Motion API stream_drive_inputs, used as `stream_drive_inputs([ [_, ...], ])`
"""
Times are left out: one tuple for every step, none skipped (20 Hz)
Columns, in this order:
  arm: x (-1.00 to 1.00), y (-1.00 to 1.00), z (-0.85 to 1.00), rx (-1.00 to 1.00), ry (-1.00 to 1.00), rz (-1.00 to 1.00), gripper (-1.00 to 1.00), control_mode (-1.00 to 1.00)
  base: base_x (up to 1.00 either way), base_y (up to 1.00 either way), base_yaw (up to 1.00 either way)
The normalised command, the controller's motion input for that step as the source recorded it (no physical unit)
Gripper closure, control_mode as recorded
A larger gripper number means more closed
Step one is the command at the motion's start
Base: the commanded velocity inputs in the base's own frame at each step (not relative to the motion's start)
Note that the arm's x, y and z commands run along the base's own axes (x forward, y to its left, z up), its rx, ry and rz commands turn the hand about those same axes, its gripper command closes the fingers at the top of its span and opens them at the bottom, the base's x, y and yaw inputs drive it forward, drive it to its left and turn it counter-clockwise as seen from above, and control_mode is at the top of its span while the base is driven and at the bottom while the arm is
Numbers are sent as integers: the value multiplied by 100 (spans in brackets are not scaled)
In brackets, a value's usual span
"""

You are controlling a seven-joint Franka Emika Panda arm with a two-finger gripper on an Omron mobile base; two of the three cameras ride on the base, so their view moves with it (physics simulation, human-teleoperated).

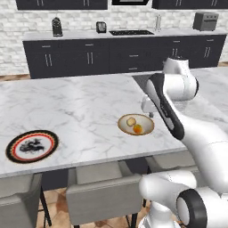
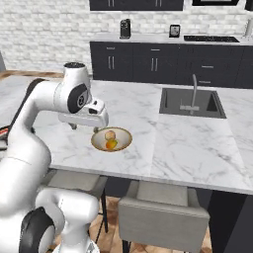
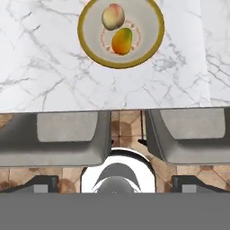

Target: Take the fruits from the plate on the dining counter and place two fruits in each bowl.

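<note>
- Chairs (image 3: pixel 67 137) sit closest, two grey seat backs tucked under the near edge of the dining counter (image 1: pixel 80 104).
- Just past that edge lies the shallow tan-rimmed bowl (image 3: pixel 152 47), holding a peach (image 3: pixel 113 16) at about 11 o'clock and a mango (image 3: pixel 121 41) touching it at 5 o'clock.
- Hovering above the bowl's 9 o'clock side in the right base view, the gripper (image 2: pixel 85 126) is empty with its jaws spread wide.
- Far off at 8 o'clock from the bowl in the left base view, the plate (image 1: pixel 32 146) carries no fruit.
- Judging by this, the tan bowl has its pair and the placing step looks finished.
- Next would be lifting the arm clear, then checking the other bowl.
</note>
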Motion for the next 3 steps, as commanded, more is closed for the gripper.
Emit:
stream_drive_inputs([
  [-100, 0, 39, 0, -25, 10, -100, -100, 0, 0, 0],
  [-100, 0, 40, 0, -24, 11, -100, -100, 0, 0, 0],
  [-100, 0, 39, 0, -21, 8, -100, -100, 0, 0, 0],
])
